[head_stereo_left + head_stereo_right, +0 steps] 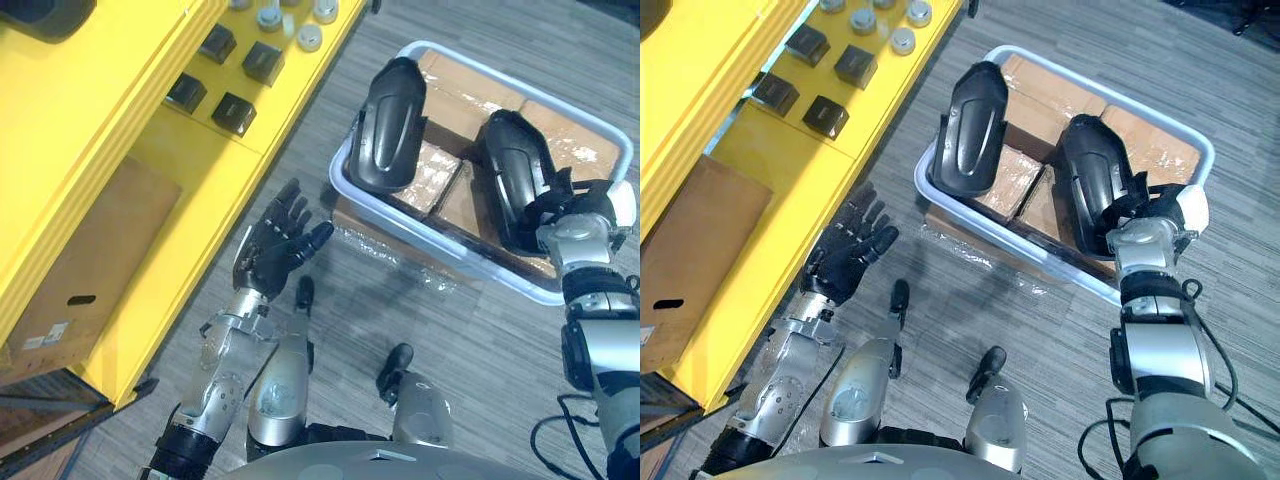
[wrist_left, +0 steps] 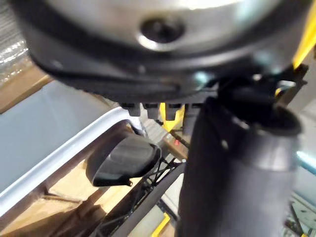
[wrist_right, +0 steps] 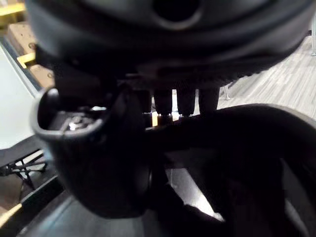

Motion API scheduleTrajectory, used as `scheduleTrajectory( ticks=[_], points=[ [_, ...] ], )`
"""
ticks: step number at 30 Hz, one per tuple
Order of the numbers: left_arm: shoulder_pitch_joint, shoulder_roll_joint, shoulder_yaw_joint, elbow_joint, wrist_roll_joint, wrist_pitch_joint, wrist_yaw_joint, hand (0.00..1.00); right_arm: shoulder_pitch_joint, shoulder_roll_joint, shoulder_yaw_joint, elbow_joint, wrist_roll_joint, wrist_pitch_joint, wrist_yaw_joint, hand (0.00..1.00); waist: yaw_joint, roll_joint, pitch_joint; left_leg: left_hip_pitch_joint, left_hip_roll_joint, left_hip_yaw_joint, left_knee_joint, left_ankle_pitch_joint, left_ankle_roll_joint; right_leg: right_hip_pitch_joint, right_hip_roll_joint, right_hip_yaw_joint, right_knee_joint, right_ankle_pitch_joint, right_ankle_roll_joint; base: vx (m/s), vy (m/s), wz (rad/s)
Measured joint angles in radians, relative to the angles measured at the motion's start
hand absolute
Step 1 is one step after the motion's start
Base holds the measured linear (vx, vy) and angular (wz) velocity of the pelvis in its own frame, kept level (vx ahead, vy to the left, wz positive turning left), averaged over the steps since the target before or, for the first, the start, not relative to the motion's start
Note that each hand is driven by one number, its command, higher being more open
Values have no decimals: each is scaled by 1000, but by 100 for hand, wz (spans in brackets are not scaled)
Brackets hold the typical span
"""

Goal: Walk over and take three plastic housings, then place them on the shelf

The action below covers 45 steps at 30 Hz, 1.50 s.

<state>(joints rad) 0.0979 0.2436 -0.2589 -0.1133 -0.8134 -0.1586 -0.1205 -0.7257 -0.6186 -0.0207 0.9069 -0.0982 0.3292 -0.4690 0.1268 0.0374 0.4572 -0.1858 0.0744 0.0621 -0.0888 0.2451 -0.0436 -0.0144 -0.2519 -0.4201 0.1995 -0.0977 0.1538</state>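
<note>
Grey carpeted floor [image 1: 480,330] fills the middle of the scene, seen from above. Along the left edge runs a bright yellow metal shelf [image 1: 170,170]. Small black square parts [image 1: 233,112] and pale grey round caps [image 1: 310,38] sit on its surface towards the top of the frame, and a flat brown cardboard box [image 1: 80,260] lies beneath it at lower left. At upper right, a pale rectangular plastic bin [image 1: 445,240] holds film-wrapped brown cardboard boxes [image 1: 455,105], with two plastic housings lying on them. Both are long, curved, glossy black moulded shells. The left housing [image 1: 390,125] leans over the bin's left rim, and the right housing [image 1: 510,175] lies along the bin beside it. The robot's right hand [image 1: 1145,215] has closed on the near end of the right housing. The left hand [image 1: 275,250] hovers over the carpet between shelf and bin, spread and relaxed with the palm towards the bin, holding nothing. Judging by their look, the housings are probably stiff, hollow and light, with a smooth skin that may slip in a grip across the rounded back. A hold pinching over a shell's edge near one end, or across its narrower part, seems safer. The leaning left housing could tip off the rim if nudged.
</note>
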Motion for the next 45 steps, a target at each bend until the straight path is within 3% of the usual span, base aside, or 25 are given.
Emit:
scheduleTrajectory(
  ticks=[4, 6, 7, 9, 13, 17, 20, 23, 26, 31, 38, 42, 43, 45],
  points=[
    [5, -2, -8, -17, -2, 102, -13, 100, 121, 88, -42, -186, -79, 3, -49, 0, -26, -22, -70, 20, 4, 41, 0, -10, 6, 37, 12, 16, -89, 50, 5, 46, -19, -22],
    [-23, -8, -13, -12, -2, 210, -10, 100, 180, 137, -52, -296, -153, -7, -75, 0, -34, -28, -105, 46, 3, 68, -1, -26, 6, 59, 11, 40, -117, 67, 6, 53, -4, -28],
    [-29, -9, -20, -11, -2, 233, -9, 100, 191, 149, -49, -321, -173, -14, -77, 0, -39, -30, -118, 51, 4, 74, -1, -30, 5, 63, 11, 44, -123, 72, 7, 51, 2, -27],
    [-83, -15, -48, 23, -7, 326, 7, 100, 227, 176, -45, -397, -227, -55, -82, 0, -51, -30, -171, 72, 5, 96, -1, -43, 4, 81, 12, 61, -150, 89, 7, 51, 1, -28],
    [-196, -55, -101, 202, -55, 445, 57, 100, 265, 191, -2, -466, -298, -147, -87, 0, -82, -35, -245, 110, 11, 125, -1, -58, 1, 99, 13, 88, -154, 93, 6, 27, -10, -22],
    [-265, -87, -148, 366, -98, 487, 117, 100, 330, 208, 33, -510, -340, -233, -95, 0, -110, -43, -297, 140, 25, 154, -1, -60, -8, 106, 22, 122, -156, 102, -3, 5, -13, -25],
    [-311, -91, -175, 456, -133, 486, 143, 100, 369, 248, 43, -510, -369, -281, -104, 0, -128, -55, -321, 146, 35, 168, -2, -62, -11, 111, 29, 138, -179, 108, -3, -58, -24, -25],
    [-344, -113, -176, 529, -204, 479, 165, 100, 406, 273, 76, -511, -369, -332, -105, 0, -138, -49, -328, 161, 48, 178, -2, -66, -20, 125, 45, 151, -205, 115, -8, -118, -43, -19],
    [-351, -163, -183, 542, -287, 424, 167, 100, 426, 274, 113, -511, -370, -366, -105, 0, -149, -33, -338, 161, 57, 198, -1, -66, -21, 122, 53, 148, -205, 115, -10, -80, -8, 0],
    [-427, -197, -241, 544, -475, 311, 123, 100, 428, 313, 169, -511, -399, -428, -105, 0, -154, -36, -342, 161, 57, 225, -1, -48, -21, 121, 47, 151, -210, 125, -5, -64, 13, -1],
    [-444, -186, -242, 547, -602, 240, 87, 100, 428, 334, 221, -511, -397, -483, -109, 0, -147, -53, -353, 161, 51, 226, -1, -40, -20, 123, 42, 150, -211, 127, -2, 1, 0, 0],
    [-444, -185, -264, 547, -598, 201, 91, 100, 428, 337, 230, -509, -386, -491, -110, 0, -145, -53, -354, 161, 44, 223, -1, -37, -17, 125, 35, 148, -211, 128, -1, 2, 3, 2],
    [-444, -185, -275, 547, -584, 187, 109, 0, 428, 338, 239, -508, -386, -492, -110, 0, -147, -54, -354, 162, 42, 221, -1, -37, -17, 126, 34, 148, -211, 128, -1, 0, 0, 0],
    [-444, -186, -283, 547, -565, 178, 133, 0, 429, 338, 251, -508, -386, -492, -110, 0, -148, -54, -355, 162, 42, 219, -1, -37, -17, 126, 34, 148, -211, 128, 0, -18, 3, 0]
  ],
)
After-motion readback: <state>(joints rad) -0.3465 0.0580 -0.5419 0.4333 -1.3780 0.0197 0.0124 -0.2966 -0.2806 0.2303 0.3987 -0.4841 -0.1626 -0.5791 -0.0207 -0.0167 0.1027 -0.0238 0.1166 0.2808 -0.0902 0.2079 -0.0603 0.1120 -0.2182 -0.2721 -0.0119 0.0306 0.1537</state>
